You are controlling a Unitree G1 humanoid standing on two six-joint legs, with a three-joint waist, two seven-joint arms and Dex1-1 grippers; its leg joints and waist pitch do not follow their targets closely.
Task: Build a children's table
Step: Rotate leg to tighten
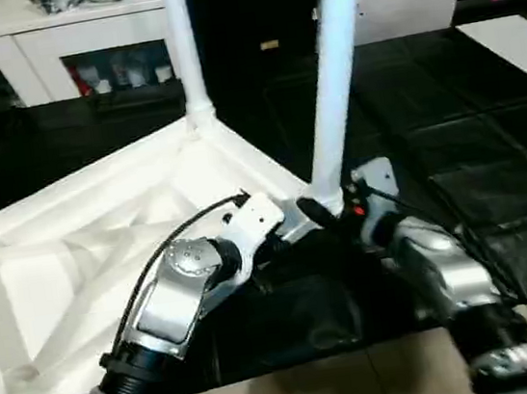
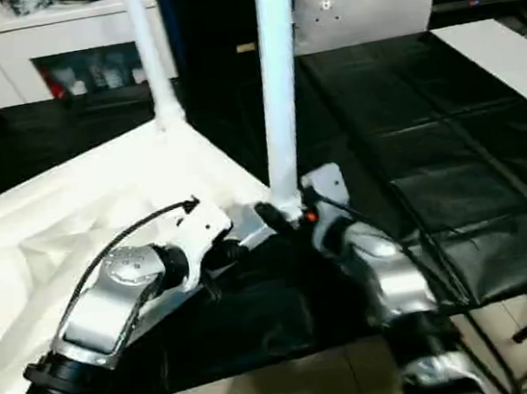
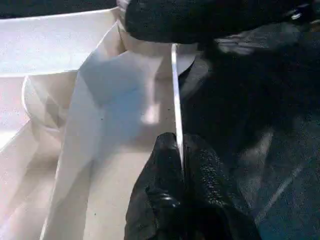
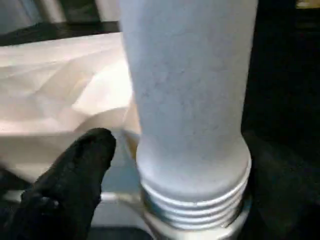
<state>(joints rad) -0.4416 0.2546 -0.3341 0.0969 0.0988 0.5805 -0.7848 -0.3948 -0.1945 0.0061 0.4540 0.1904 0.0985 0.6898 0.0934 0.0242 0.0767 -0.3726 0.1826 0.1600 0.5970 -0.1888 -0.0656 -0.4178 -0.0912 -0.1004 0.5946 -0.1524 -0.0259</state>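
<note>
Jaws of left gripper (image 3: 181, 200) pinch the near rim of the white plastic ribbed tabletop (image 1: 76, 251); right gripper (image 1: 328, 210) jaws stand open around the near white tapered tube leg (image 1: 336, 81).

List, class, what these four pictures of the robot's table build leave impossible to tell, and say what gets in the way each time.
- Tops of both legs: the near leg and far leg run off the head views' upper edge.
- Thread seating: in the right wrist view, the near leg's threaded base meets the picture's bottom edge.
- Other corners of the table top: cut by the left edge and covered by the left forearm.
- Right gripper: its second finger is behind the leg.
</note>
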